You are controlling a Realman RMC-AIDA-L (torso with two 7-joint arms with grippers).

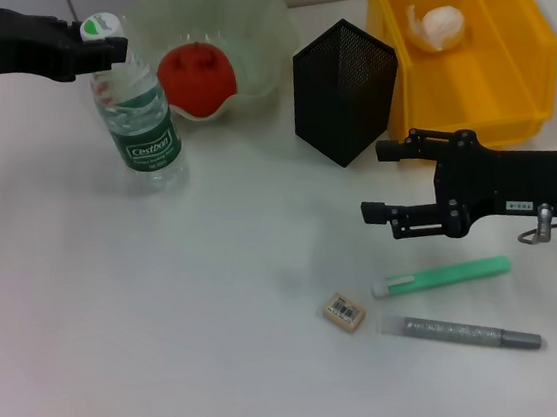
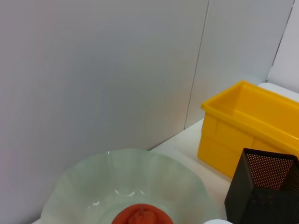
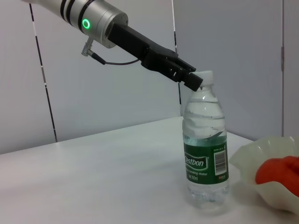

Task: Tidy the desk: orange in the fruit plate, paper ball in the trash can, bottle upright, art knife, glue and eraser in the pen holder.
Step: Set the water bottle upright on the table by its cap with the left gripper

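standing upright, the bottle (image 1: 140,114) has the left gripper (image 1: 117,48) at its cap, grip unclear; right gripper (image 1: 381,179) hovers open, empty, beside the pen holder (image 1: 344,90).

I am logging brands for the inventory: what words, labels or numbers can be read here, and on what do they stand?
"Cestbon", white letters on the green label of the bottle, standing upright with the left claw at its cap.
Small print and a barcode on the side of the same label: too small to read.
Barcode label on the eraser: too small to read.
Small white tag on the right claw: too small to read.
Green logo on the bottle cap: too small to read.
No other text visible.
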